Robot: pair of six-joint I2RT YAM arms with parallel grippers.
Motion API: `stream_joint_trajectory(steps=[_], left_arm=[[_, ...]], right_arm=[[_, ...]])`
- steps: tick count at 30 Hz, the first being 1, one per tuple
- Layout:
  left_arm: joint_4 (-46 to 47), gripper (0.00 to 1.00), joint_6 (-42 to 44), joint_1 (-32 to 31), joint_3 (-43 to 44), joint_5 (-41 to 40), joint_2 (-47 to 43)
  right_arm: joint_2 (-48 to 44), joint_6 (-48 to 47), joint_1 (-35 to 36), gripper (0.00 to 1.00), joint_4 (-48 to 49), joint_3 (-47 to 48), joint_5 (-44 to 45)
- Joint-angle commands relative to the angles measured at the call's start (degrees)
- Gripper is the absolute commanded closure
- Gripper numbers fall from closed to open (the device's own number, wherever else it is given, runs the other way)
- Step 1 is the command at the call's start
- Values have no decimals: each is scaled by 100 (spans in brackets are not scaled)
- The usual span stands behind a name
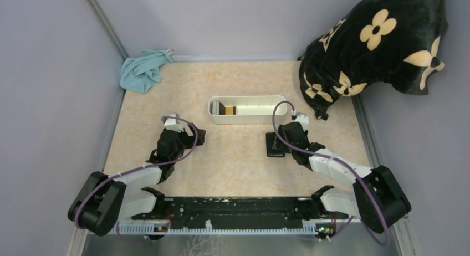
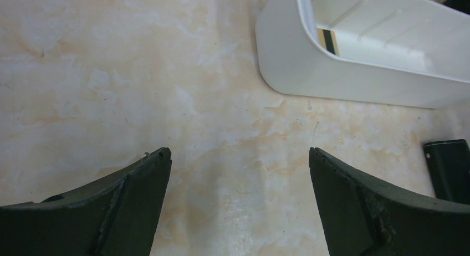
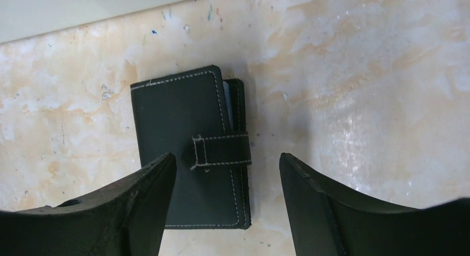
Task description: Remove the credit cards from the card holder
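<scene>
I am hovering my right gripper (image 3: 226, 157), jaws spread wide, over the strapped-shut card holder (image 3: 177, 112) to grasp it; my left gripper (image 2: 238, 152) is hanging empty, even wider.

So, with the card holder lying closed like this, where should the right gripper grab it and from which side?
Probably from straight above, pinching its two long edges across the narrow width. The card holder lies flat and closed on the table, with its strap fastened over the right edge, so no gap shows for sliding under. The open right gripper hangs above it.
</scene>
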Motion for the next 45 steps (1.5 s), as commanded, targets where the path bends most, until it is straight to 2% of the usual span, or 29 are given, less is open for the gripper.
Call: stream_joint_trajectory(steps=[1,5,9,12,17,21,25,27,30,36,37,40,41,42,45], left_arm=[[-4,1,-199,-86,-111,185,-436],[24,1,-222,-103,-68,321,-315],[109,1,-331,-139,-71,532,-171],[184,1,-381,-163,-144,451,-88],[291,1,-275,-185,40,678,293],[147,1,-168,-302,268,854,307],[4,1,78,-647,239,642,228],[43,1,375,-840,224,902,121],[-265,1,434,-1113,280,814,-211],[-914,1,557,-1184,388,725,-777],[-965,1,592,-1187,403,690,-797],[-861,1,587,-1184,445,693,-684],[-789,1,564,-1183,469,705,-580],[-705,1,551,-1187,500,714,-424],[-555,1,621,-1187,678,793,95]], right_arm=[[-313,299,150,37,51,-194,354],[-441,274,214,55,-172,-240,377],[-788,463,375,83,-393,-323,499],[-1341,510,415,100,-502,-433,531],[-2058,271,415,100,-1126,-252,662],[-2352,-191,407,100,-1208,-126,702],[-2244,-551,415,100,-1314,142,442],[-2176,-746,430,100,-1348,330,385],[-2095,-901,503,100,-1376,527,380],[-1903,-721,678,100,-1126,414,298],[-1817,-670,678,98,-1072,352,400],[-1488,-589,661,52,-977,253,869],[-1370,-613,605,41,-847,198,892],[-1254,-629,463,38,-666,113,775],[-1093,-599,-619,37,-58,-309,-271]])
